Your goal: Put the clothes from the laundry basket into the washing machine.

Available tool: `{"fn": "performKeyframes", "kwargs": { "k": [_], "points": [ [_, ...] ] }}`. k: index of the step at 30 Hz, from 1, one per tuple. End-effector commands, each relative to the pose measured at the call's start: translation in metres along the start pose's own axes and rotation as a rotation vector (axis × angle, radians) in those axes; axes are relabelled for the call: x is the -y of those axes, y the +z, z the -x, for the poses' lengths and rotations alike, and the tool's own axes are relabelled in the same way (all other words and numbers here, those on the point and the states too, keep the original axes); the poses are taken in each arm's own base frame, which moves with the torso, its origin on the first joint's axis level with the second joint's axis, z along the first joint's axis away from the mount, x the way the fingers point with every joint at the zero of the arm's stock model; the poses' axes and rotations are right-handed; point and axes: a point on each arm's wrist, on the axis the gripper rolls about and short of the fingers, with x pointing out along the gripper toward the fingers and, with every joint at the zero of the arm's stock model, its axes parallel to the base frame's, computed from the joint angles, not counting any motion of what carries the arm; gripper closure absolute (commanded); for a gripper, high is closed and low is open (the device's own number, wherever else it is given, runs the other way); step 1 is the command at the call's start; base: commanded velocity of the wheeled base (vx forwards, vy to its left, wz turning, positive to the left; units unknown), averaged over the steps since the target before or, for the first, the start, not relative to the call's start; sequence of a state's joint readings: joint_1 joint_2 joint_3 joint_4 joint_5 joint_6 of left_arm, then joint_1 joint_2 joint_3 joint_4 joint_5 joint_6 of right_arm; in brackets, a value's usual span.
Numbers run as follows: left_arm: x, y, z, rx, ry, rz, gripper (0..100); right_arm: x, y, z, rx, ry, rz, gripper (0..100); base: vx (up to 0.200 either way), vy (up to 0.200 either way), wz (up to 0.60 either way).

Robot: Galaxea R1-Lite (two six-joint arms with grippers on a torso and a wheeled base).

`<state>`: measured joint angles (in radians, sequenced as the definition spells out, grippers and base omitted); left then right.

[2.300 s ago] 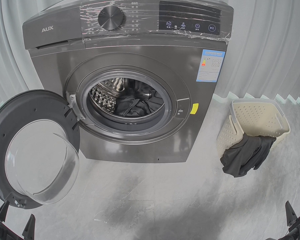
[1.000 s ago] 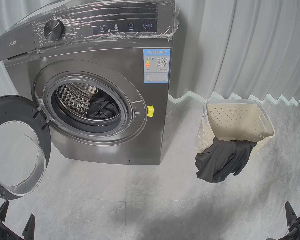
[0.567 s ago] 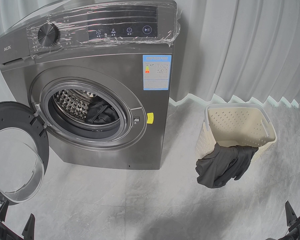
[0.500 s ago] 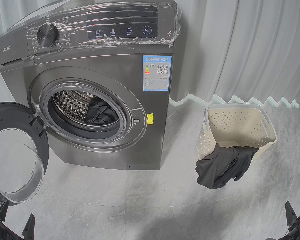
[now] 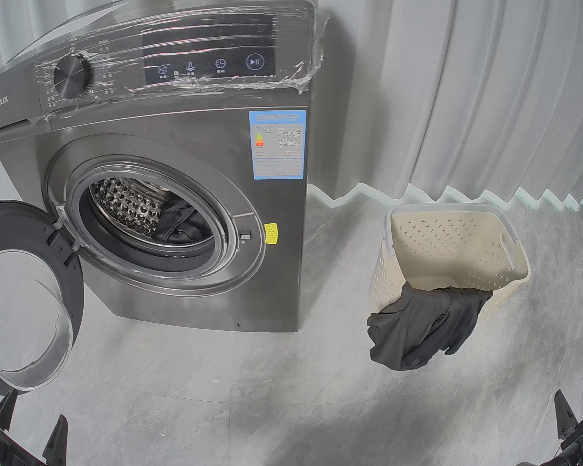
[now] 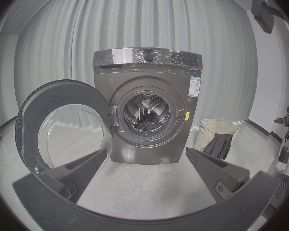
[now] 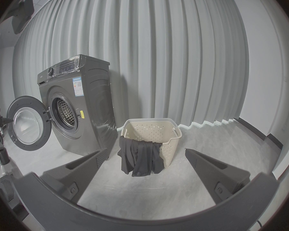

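A grey front-loading washing machine [image 5: 175, 131] stands at the left with its round door [image 5: 19, 292] swung wide open. Dark clothes [image 5: 178, 224] lie inside the drum. To the right, a cream laundry basket [image 5: 460, 241] sits on the floor, and a dark garment [image 5: 421, 328] hangs over its front rim. My left gripper [image 5: 29, 425] is low at the near left, open and empty, facing the drum. My right gripper [image 7: 144, 169] is low at the near right, open and empty, facing the basket [image 7: 157, 132] and its garment [image 7: 139, 156].
Pale curtains [image 5: 460, 79] hang behind the machine and basket. Grey tiled floor [image 5: 272, 389] lies open between me, the machine and the basket. The open door juts out over the floor near my left gripper.
The head view has swung to the right, so the machine now sits further left and the basket nearer the middle. Both grippers keep their places, open.
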<state>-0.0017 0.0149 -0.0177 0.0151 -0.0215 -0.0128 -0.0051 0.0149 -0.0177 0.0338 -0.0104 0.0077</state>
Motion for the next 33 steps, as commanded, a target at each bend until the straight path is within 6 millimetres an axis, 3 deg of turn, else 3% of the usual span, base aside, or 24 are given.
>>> {"fn": "performKeyframes", "kwargs": {
  "k": [1, 33],
  "points": [
    [0.0, -0.0031, 0.0004, 0.005, 0.0, 0.001, 0, 0.0, -0.0017, 0.0003, 0.005, 0.0, 0.0, 0, 0.0, -0.2, 0.0],
    [0.0, -0.0031, 0.0004, 0.005, 0.0, 0.004, 0, 0.0, -0.0017, 0.0003, 0.005, 0.0, 0.0, 0, 0.0, -0.2, 0.0]
  ]
}}
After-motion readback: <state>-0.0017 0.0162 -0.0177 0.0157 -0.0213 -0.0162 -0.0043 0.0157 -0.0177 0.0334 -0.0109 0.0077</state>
